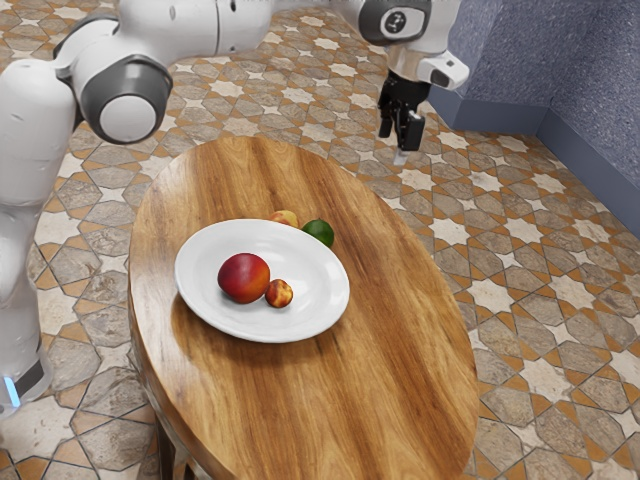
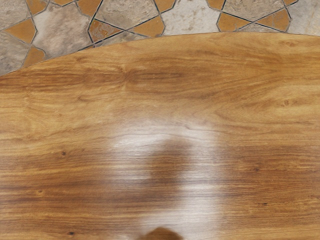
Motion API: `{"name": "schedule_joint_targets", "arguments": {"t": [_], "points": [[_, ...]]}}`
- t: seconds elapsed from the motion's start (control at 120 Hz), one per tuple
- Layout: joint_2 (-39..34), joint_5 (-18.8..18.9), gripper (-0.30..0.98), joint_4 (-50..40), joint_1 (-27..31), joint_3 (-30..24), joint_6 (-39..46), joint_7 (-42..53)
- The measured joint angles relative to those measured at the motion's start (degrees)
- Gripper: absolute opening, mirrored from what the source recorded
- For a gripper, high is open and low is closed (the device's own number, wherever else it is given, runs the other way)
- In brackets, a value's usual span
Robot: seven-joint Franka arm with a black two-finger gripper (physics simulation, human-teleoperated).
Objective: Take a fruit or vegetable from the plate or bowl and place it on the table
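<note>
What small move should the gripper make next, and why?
I'd probably swing the gripper sideways toward the plate: it hangs off to the exterior view's right, while the large red fruit and small mottled fruit lie on the plate.

Exterior view: bright, even illumination, source outside the picture. Table (image 1: 400, 390) — pale sheen along the edge nearest the arm (image 1: 175, 35). Plate (image 1: 335, 310): clean white, gently shaded within; soft brown shadow on the wood beneath its rim. Blue walls (image 1: 510, 70): subdued, darker than the floor (image 1: 520, 240). Arm base: one small glowing blue strip (image 1: 12, 391).
Wrist view: warm light; broad whitish glare across the wood — soft-edged, with a hazy dark patch inside.
</note>
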Motion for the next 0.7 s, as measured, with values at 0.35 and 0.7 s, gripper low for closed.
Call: {"name": "schedule_joint_targets", "arguments": {"t": [0.35,0.7], "points": [[-5.8,1.3,0.69,-5.4,-1.7,-13.1,-0.6,-1.0],[-9.4,2.9,0.69,-11.1,-6.9,-7.9,2.1,-11.8]]}}
